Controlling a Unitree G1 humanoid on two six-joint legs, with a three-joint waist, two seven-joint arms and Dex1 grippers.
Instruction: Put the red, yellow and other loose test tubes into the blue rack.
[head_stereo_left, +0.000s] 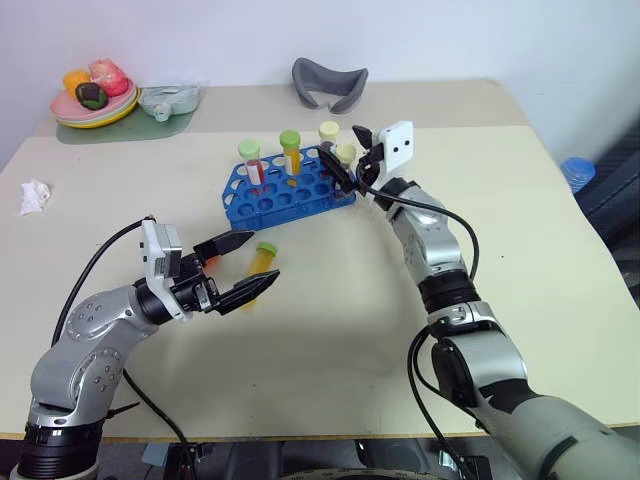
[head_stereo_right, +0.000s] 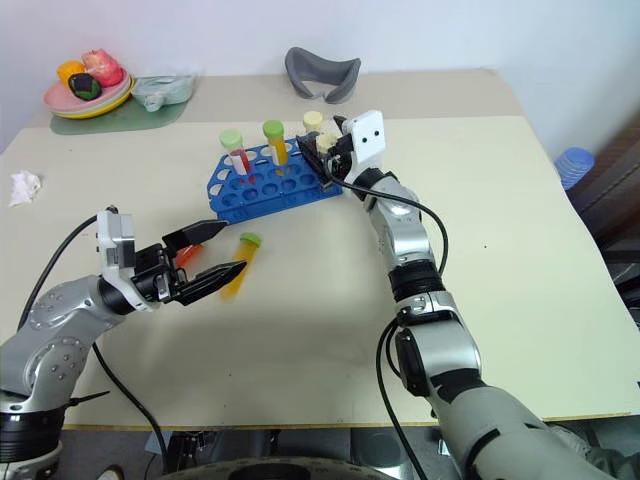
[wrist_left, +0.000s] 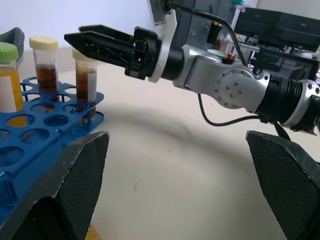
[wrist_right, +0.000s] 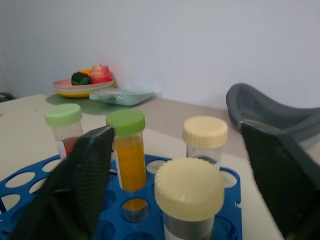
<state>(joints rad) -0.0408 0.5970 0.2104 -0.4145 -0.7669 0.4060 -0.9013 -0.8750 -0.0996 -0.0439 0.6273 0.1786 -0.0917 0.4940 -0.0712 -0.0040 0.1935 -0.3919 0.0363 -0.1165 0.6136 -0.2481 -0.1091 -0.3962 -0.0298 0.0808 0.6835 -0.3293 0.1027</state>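
Observation:
The blue rack (head_stereo_left: 285, 190) stands mid-table and holds a green-capped red tube (head_stereo_left: 250, 162), a green-capped yellow tube (head_stereo_left: 290, 152) and two cream-capped tubes (head_stereo_left: 329, 133). My right gripper (head_stereo_left: 350, 160) is at the rack's right end. It is open, and its fingers (wrist_right: 80, 185) stand wide on either side of the nearer cream-capped tube (wrist_right: 189, 192) without touching it. A loose yellow tube (head_stereo_left: 259, 268) with a green cap lies on the table in front of the rack. My left gripper (head_stereo_left: 265, 256) hovers just over it, open and holding nothing.
At the table's far left corner a plate of toy food (head_stereo_left: 95, 100) sits beside a teal pouch (head_stereo_left: 165, 100). A grey curved holder (head_stereo_left: 330, 85) rests at the back. There is crumpled white paper (head_stereo_left: 35, 196) at the left edge.

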